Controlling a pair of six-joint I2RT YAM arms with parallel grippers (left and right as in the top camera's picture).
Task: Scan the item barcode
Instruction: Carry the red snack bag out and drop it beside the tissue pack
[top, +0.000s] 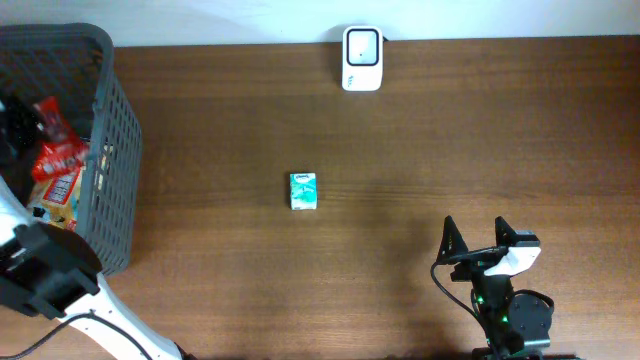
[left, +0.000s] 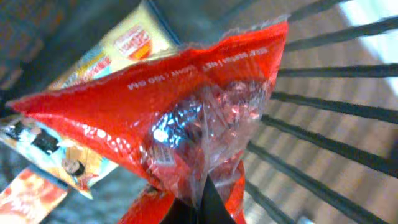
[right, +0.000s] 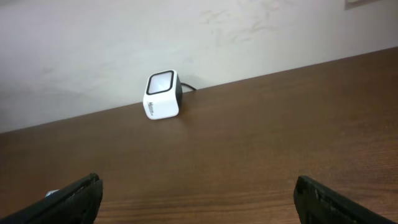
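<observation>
- Your left gripper (left: 205, 202) is rising above the grey basket (top: 118, 150) at the left edge of the table (top: 450, 130); its jaws are pressed together on the crimped edge of the red packet (left: 180, 112), which fills the wrist view.
- The red packet is on its way up out of the basket; other printed packets (left: 74, 162) lie under and beside it, so watch that only one comes up as you lift.
- Your right gripper (top: 480, 245) sits near the front right of the table; its jaws stand wide apart and hold nothing.
- The scanner (top: 361, 57) stands at the far edge, well apart from the basket; a small teal box (top: 303, 190) lies on the table between them.
- By my reading you are early on: the grasp looks made; the lift is under way; the carry and the turn of the barcode towards the scanner window are left; I cannot make out a barcode on the red packet from here.
</observation>
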